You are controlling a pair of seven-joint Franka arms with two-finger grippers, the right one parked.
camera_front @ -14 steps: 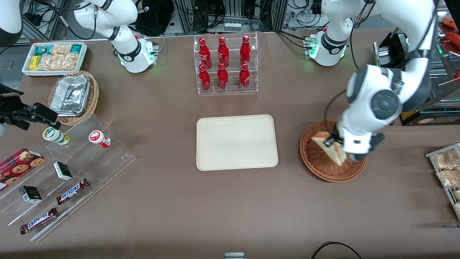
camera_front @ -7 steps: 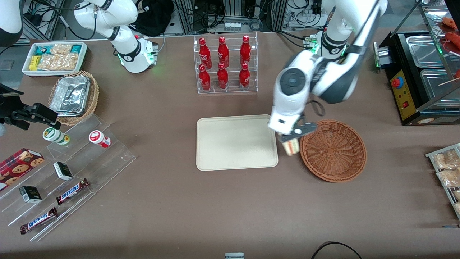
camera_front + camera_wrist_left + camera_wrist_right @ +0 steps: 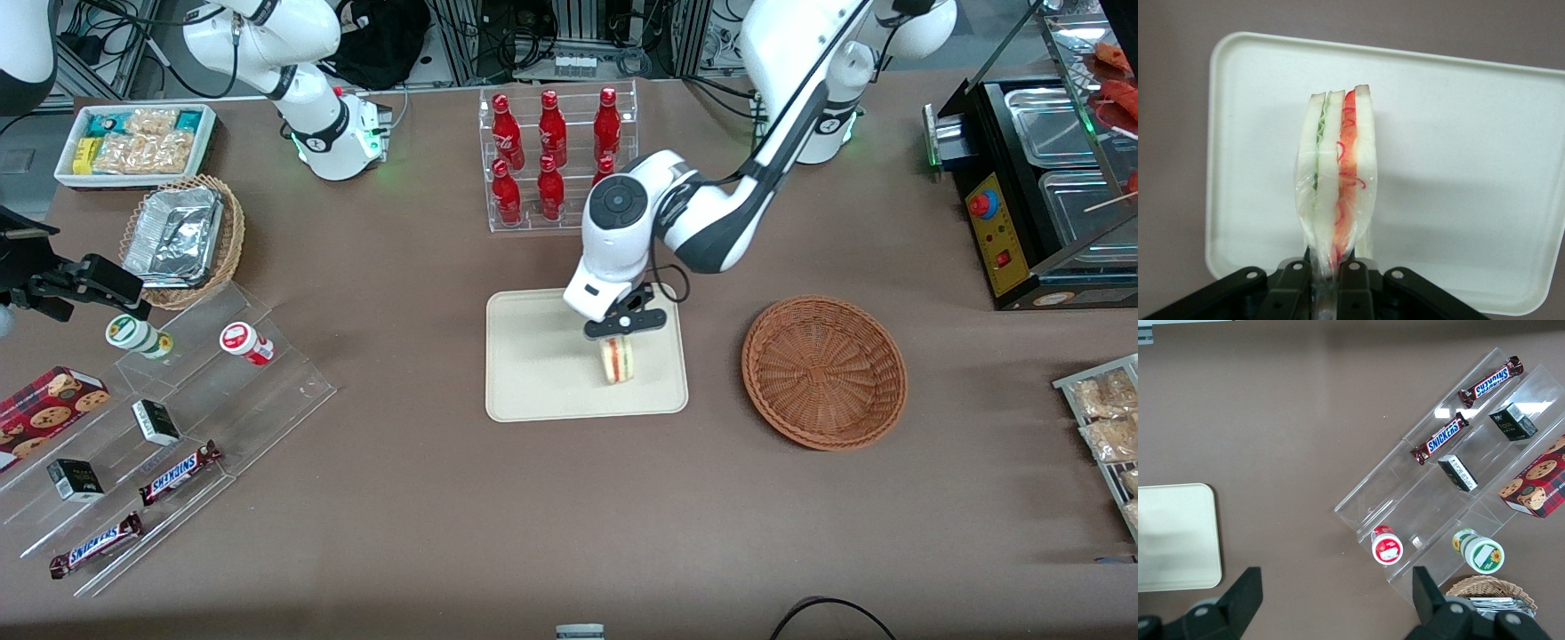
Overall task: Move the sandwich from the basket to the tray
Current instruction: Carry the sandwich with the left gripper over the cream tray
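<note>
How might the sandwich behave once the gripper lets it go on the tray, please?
Held on edge by the gripper over the tray, the narrow sandwich would probably tip flat. Its clear wrap looks slippery. The bread is likely soft and light.

arm [image 3: 702, 213]: white, grey joints | pincer [image 3: 620, 331]: black | cable: black

One wrapped triangular sandwich [image 3: 617, 360], one cream rectangular tray [image 3: 533, 391], one reddish-brown wicker basket [image 3: 824, 371], six red bottles [image 3: 551, 151], two Snickers bars [image 3: 179, 472], two small dark boxes [image 3: 155, 421], two lidded cups [image 3: 246, 342], one black two-finger tool [image 3: 622, 325].
</note>
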